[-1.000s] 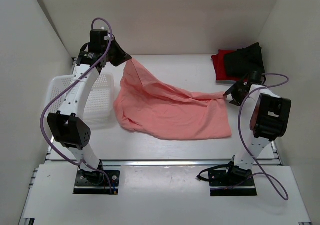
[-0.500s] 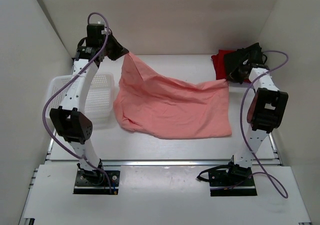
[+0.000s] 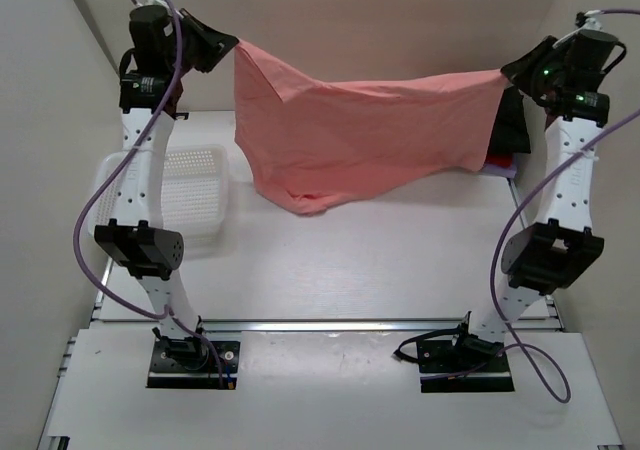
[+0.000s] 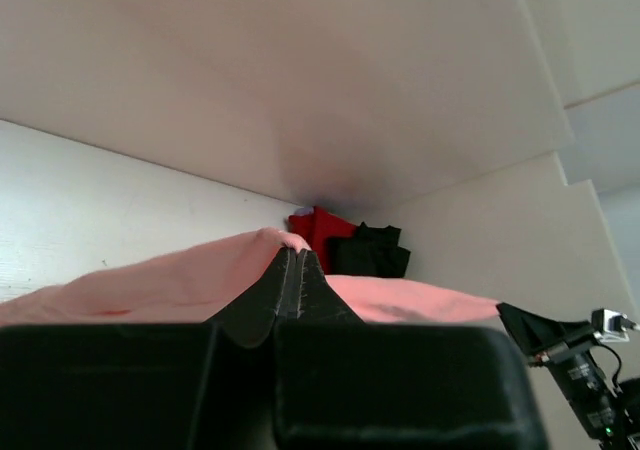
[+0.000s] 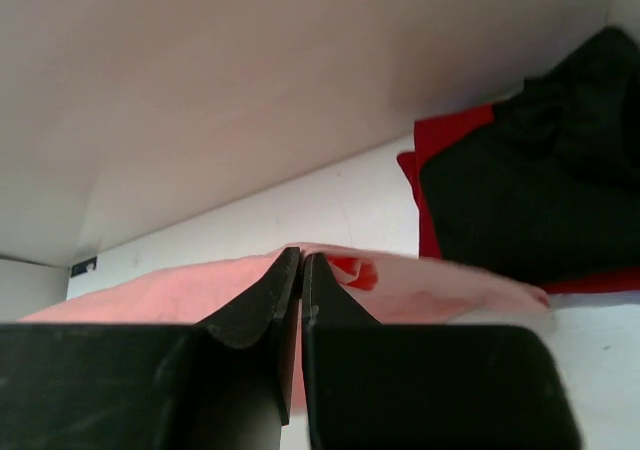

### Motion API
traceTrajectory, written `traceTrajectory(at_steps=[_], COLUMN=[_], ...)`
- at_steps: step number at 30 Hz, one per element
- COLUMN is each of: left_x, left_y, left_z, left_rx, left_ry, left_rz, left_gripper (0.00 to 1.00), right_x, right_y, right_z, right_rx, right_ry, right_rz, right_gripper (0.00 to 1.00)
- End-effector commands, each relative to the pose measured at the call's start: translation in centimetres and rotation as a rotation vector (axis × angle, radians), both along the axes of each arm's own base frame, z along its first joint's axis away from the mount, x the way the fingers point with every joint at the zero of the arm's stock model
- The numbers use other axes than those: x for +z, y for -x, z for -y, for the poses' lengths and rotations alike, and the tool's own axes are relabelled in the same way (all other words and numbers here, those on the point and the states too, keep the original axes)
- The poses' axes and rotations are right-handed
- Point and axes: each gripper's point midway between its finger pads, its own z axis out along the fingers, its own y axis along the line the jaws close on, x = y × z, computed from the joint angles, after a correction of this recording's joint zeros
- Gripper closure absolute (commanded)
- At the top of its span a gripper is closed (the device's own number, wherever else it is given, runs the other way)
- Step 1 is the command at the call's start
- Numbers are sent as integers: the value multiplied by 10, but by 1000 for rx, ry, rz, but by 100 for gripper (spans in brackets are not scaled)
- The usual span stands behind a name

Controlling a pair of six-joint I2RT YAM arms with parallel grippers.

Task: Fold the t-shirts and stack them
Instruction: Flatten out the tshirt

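The left gripper (image 3: 226, 44) and the right gripper (image 3: 508, 70) were high above the table (image 3: 400, 260), each with its fingers pressed together on an upper corner of the salmon-pink t-shirt (image 3: 360, 135). The shirt hung stretched between them, and its lowest fold was near the surface. Whether it touched could not be told. At the far right, the black t-shirt (image 5: 530, 190) lay on the red t-shirt (image 5: 450, 135). The white basket (image 3: 200, 182) stood at the left.

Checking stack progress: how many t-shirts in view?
4: pink shirt hung between left claw and right claw; black shirt atop red shirt, purple shirt under the red, far right corner. More may hide underneath.
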Motion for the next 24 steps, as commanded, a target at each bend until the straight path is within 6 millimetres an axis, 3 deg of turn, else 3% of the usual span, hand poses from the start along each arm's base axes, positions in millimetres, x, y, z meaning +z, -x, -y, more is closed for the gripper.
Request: traceTrajectory(at_steps=[1, 2, 3, 4, 5, 6, 7, 10, 13, 14, 16, 18, 21, 24], left_x=[79, 79, 88, 72, 76, 57, 50, 69, 111, 115, 152, 162, 156, 130], left_y=[55, 67, 86, 88, 108, 111, 127, 160, 178, 170, 179, 169, 149, 113], left_z=[-8, -5, -6, -4, -1, 0, 4, 1, -6, -9, -7, -1, 6, 13], left_rx=[-20, -34, -44, -53, -76, -90, -114, -96, -84, -74, -92, -123, -145, -138], left_ry=[43, 34, 23, 18, 0, -2, -10, -30, -11, 3, 28, 90, 137, 149], left_rz=[172, 172, 187, 142, 153, 104, 89, 152, 248, 250, 339, 353, 349, 286], left_gripper=[100, 100, 100, 100, 100, 100, 100, 100, 100, 100, 100, 100, 100, 100], right_x=[48, 56, 43, 33, 42, 26, 23, 40, 76, 90, 113, 125, 124, 93], right_y=[45, 61, 67, 79, 92, 96, 107, 131, 159, 168, 181, 187, 177, 143], right_z=[-2, -1, -1, -3, -12, -14, -23, -35, -25, -22, -16, -12, -13, -22], right_rx=[-4, -31, -46, -57, -52, -61, -52, -54, -125, -149, -206, -239, -216, -131], right_ry=[49, 40, 7, 11, 22, 28, 54, 73, 96, 117, 147, 152, 140, 68], right_rz=[94, 97, 61, 32, 52, 7, -4, 33, 127, 171, 239, 284, 285, 187], right_gripper=[100, 100, 100, 100, 100, 100, 100, 100, 100, 100, 100, 100, 100, 100])
